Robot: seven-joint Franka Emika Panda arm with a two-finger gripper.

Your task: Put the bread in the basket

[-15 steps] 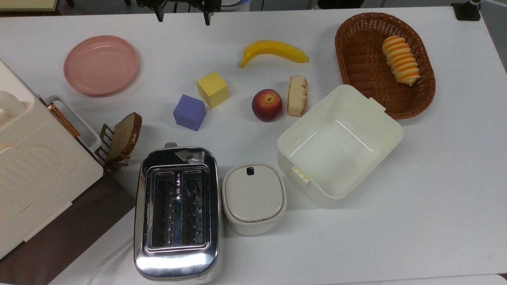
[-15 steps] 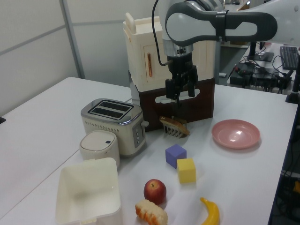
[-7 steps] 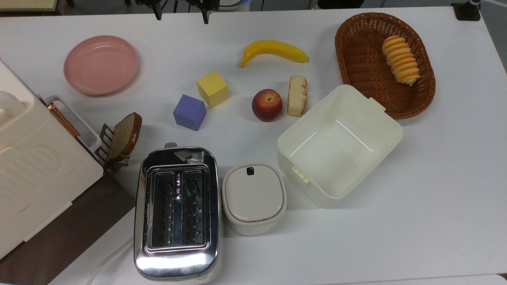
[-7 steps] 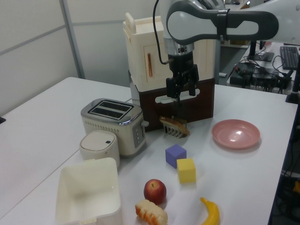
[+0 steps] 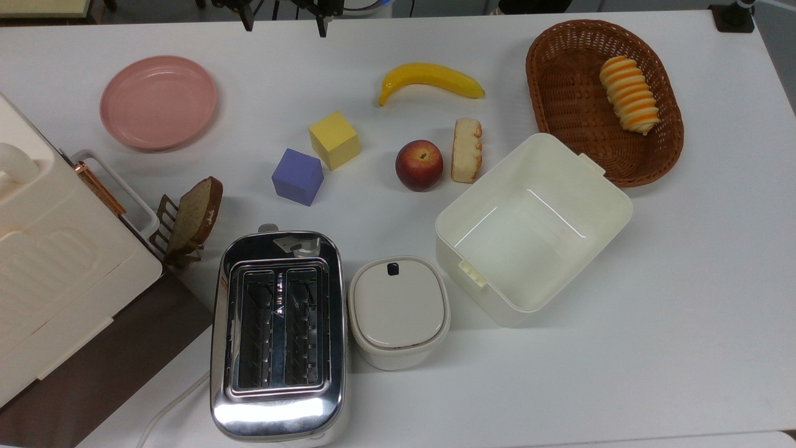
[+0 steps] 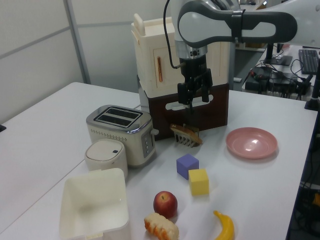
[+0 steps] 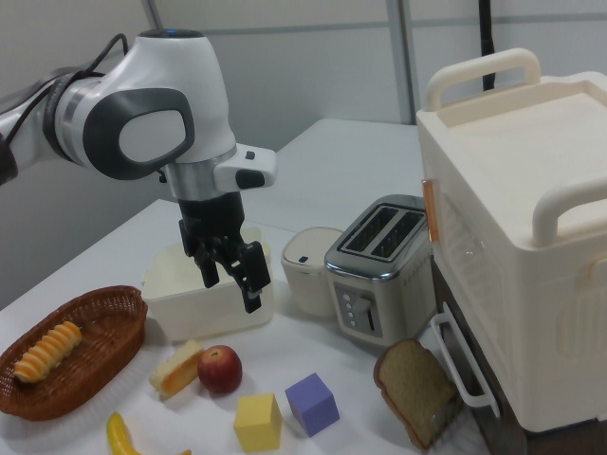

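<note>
1. Nothing on the tabletop (image 5: 684,280) has shifted over the last second; the gripper (image 5: 283,22) has barely moved, and the arm looks almost still.
2. From my console, the gripper (image 7: 230,282) hangs high in the air with its two fingers spread apart and nothing between them.
3. My landmark is the red peach (image 5: 419,164). The pale cream oblong chunk of bread with a golden-orange crust edge (image 5: 467,150) lies just beside the peach, on the top view's right of it, between the peach and the cream square plastic box (image 5: 612,205).
4. The oval brown woven wicker basket (image 5: 542,93) sits well beyond the bread from the peach, toward the top view's upper right, with an orange-and-cream striped spiral roll (image 5: 629,94) already inside.
5. I judge the bread light, soft and easily squashed, its crust not slippery. I would close across its narrow width at the middle, fingers running along its long sides, and squeeze gently.
6. Room is tight: the peach crowds one side and the box wall is near the other, so a finger could nudge the peach into rolling.
7. A yellow banana (image 5: 431,79) lies beyond the peach toward the top view's upper edge.
8. The surface is plain white, flat and smooth; an office with desks shows behind in the left view.
</note>
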